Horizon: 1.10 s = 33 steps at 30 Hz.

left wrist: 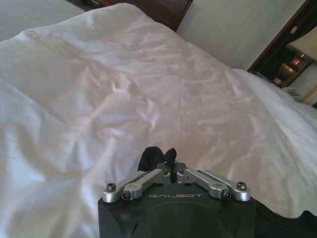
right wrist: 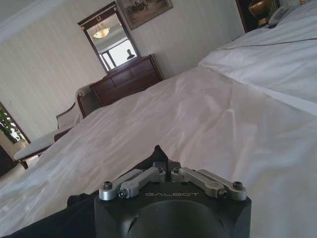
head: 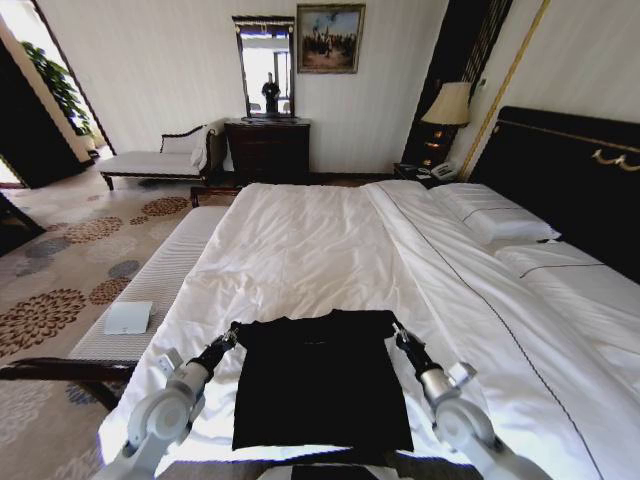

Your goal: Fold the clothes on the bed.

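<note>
Head view: black T-shirt [head: 320,380], short-sleeved, lying flat as a near-rectangular panel on the near end of the bed [head: 330,240]; the chest lettering cannot be made out, only a faint mark near the upper middle. The shirt's lower edge reaches the near edge of the white duvet [head: 300,250]. Left gripper [head: 232,335] sits at the shirt's far left corner, right gripper [head: 398,333] at its far right corner, each touching the cloth; both arms are cut off at the bottom edge. Two white pillows [head: 495,215] lie at the dark headboard [head: 570,165]. A pale bench [head: 160,280] stands beside the bed on the left, bearing a white sheet of paper [head: 128,318]. Left wrist view: the left gripper [left wrist: 163,157] has its fingers drawn together on a small peak of black T-shirt [left wrist: 148,158] cloth, with rumpled white duvet [left wrist: 148,99] beyond. Right wrist view: the right gripper [right wrist: 159,154] shows its fingertips pinched close on a point of black T-shirt [right wrist: 74,210] fabric, much of the shirt being hidden behind the gripper body; white duvet [right wrist: 198,114] runs toward a dark dresser [right wrist: 129,79].
</note>
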Motion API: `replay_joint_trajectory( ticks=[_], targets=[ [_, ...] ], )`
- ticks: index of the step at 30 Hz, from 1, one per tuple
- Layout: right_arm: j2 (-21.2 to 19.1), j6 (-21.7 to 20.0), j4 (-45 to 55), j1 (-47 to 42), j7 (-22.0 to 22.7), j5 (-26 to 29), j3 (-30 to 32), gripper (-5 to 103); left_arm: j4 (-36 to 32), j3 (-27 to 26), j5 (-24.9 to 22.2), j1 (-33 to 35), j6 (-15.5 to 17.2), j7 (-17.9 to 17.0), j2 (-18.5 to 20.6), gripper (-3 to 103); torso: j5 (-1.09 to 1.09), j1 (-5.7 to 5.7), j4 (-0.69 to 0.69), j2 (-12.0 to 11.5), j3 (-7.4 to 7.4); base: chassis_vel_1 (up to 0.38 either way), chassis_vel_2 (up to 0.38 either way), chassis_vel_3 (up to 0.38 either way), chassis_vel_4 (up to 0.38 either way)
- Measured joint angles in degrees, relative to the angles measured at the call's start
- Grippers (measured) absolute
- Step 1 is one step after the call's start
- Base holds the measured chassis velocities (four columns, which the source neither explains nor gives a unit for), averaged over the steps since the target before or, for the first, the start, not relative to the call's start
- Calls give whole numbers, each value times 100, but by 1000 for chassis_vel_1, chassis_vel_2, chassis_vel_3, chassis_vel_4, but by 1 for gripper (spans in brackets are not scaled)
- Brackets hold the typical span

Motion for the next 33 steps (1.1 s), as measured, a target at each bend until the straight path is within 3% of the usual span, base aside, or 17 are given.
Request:
replay_joint_trajectory(
  ticks=[3, 4, 10, 21, 31, 33],
  targets=[
    [122, 186, 45, -527, -28, -321, 3, 0, -59, -44, 190, 249, 305, -186, -87, 0, -1, -1, 0, 0, -1, 0, 0, 0, 0],
    [204, 300, -17, -727, -48, -539, -3, 0, -78, -56, 222, 371, 644, -379, -125, 0, -2, -1, 0, 0, 0, 0, 0, 0, 0],
    [303, 473, -259, -889, -75, -814, -30, 0, -52, -28, 325, 614, 1112, -679, -181, 0, -1, 1, 1, -2, 1, 0, 0, 0, 0],
    [416, 720, -511, -926, -94, -996, -21, 0, -302, 71, 241, 792, 1175, -720, -370, 0, 0, 1, 1, -2, 1, 0, 0, 0, 0],
    [538, 723, -712, -904, -32, -1171, -151, -3, 158, 319, 714, 877, 1158, -755, -447, 0, -1, 1, 1, -2, 1, 0, 0, 0, 0],
    [559, 713, -719, -899, -3, -1251, -176, 6, 161, 326, 768, 887, 1145, -766, -464, -2, -1, 1, 0, -2, 1, 0, 0, 0, 0]
  ],
)
